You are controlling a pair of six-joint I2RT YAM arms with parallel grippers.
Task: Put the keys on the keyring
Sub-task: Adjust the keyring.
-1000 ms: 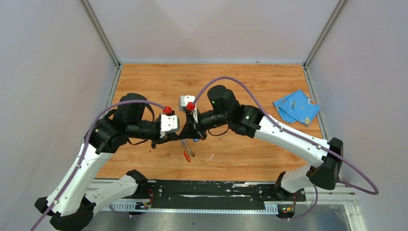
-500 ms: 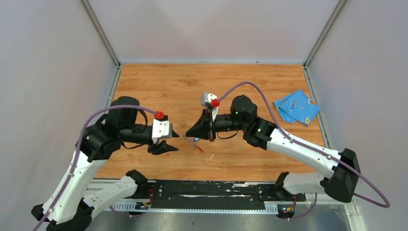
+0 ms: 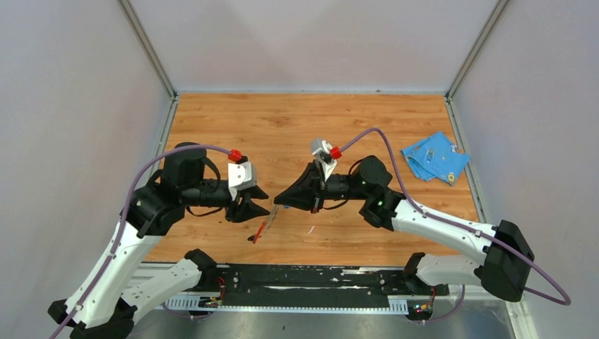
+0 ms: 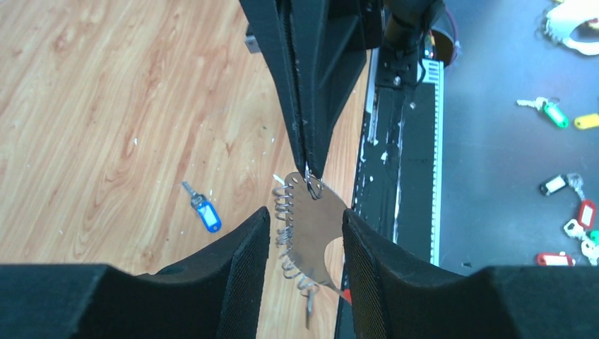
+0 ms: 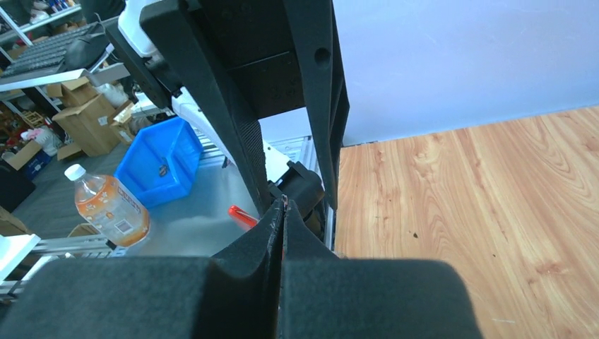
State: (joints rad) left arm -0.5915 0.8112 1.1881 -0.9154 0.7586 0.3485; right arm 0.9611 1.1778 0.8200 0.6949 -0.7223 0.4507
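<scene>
In the top external view, the right gripper [image 3: 280, 200] is pinching shut on the top of the keyring [image 3: 265, 224], a short curved strap fob, silvery grey above and red at its low end. The strap is dangling below those fingertips over the wooden table [image 3: 282, 127]. The left gripper [image 3: 260, 207] is hovering just beside the strap, its tips facing the right one's. A crumpled blue cloth [image 3: 434, 157] is lying well behind the right arm, blocking nothing.

In the left wrist view, the left fingers [image 4: 240, 268] are standing partly open with the grey strap hanging between them; whether they are touching it cannot be told. The right fingertips are gripping the small metal ring [image 4: 313, 186] just ahead. The tiny blue-headed key [image 4: 205, 214] is lying flat on the wood, off to one finger's outer side and well apart from the ring. Closing gently, low on the strap, would likely steady it while leaving the ring free. A black-headed key is showing.

In the right wrist view, the right fingers [image 5: 233, 282] are pressing together on a thin wire. Beyond them, off the table, a blue plastic bin [image 5: 159, 159] and a bottle [image 5: 106, 205] are standing.
</scene>
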